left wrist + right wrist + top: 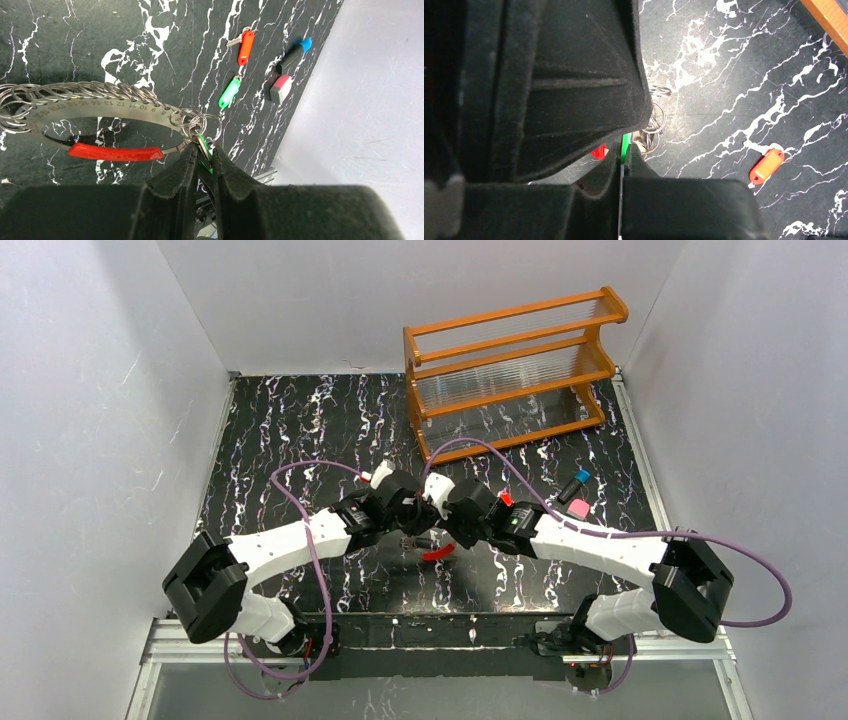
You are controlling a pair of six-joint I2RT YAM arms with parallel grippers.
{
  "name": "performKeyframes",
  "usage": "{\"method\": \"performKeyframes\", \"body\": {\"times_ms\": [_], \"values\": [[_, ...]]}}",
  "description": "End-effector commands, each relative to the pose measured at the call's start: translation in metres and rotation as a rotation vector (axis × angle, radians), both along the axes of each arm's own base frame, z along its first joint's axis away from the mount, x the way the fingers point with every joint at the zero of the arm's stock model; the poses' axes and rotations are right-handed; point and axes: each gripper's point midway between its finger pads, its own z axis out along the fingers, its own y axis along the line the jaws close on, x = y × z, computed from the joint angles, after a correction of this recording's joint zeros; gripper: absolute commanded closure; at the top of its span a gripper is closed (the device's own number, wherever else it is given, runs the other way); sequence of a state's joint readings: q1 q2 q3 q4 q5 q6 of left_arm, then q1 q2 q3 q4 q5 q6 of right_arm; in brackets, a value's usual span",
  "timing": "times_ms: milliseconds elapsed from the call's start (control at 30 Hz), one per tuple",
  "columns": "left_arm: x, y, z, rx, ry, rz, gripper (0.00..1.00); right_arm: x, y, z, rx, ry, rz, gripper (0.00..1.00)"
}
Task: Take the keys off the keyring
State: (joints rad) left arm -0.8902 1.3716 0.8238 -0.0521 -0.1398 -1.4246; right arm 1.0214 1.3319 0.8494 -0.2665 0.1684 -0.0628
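The keyring (90,92), a silvery coil of rings with a red segment (115,152), hangs in the left wrist view. A green key (206,145) dangles from small rings at its right end. My left gripper (204,148) is shut on that key just below the rings. My right gripper (625,152) is shut on the same green key (625,142), tip to tip with the left gripper. From above, both grippers (420,517) (442,522) meet mid-table over the red segment (438,553). A loose red key (245,46) and a loose green key (229,92) lie on the table.
An orange wooden rack (515,370) stands at the back right. A blue-capped marker (580,480) and a pink block (578,508) lie right of the grippers, near the red key (506,498). White walls enclose the black marbled table (300,430).
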Motion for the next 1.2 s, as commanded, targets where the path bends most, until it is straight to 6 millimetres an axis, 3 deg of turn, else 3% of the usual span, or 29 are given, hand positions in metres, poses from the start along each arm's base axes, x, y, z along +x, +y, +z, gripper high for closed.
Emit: {"method": "performKeyframes", "body": {"times_ms": [0,400,533,667,833,967,1167], "values": [[0.002,0.013,-0.022,0.091,-0.011,0.006,1.0,-0.009,0.045,0.048,0.232,-0.079,0.151,0.98],[0.002,0.028,-0.033,0.182,-0.095,-0.123,1.0,-0.017,0.044,0.058,0.332,-0.112,0.175,0.71],[-0.001,0.037,-0.047,0.252,-0.101,-0.228,1.0,-0.014,0.033,0.063,0.347,-0.128,0.157,0.59],[-0.006,0.043,-0.051,0.297,-0.098,-0.321,1.0,0.003,0.013,0.061,0.36,-0.141,0.063,0.47],[-0.007,0.046,-0.044,0.375,-0.111,-0.411,0.79,0.031,-0.019,0.045,0.429,0.007,-0.164,0.43],[-0.006,0.041,-0.048,0.37,-0.08,-0.41,0.65,0.04,-0.038,0.028,0.449,0.069,-0.28,0.38],[-0.004,0.021,-0.063,0.326,-0.031,-0.441,0.62,0.04,-0.039,0.023,0.496,0.074,-0.3,0.35]]}}
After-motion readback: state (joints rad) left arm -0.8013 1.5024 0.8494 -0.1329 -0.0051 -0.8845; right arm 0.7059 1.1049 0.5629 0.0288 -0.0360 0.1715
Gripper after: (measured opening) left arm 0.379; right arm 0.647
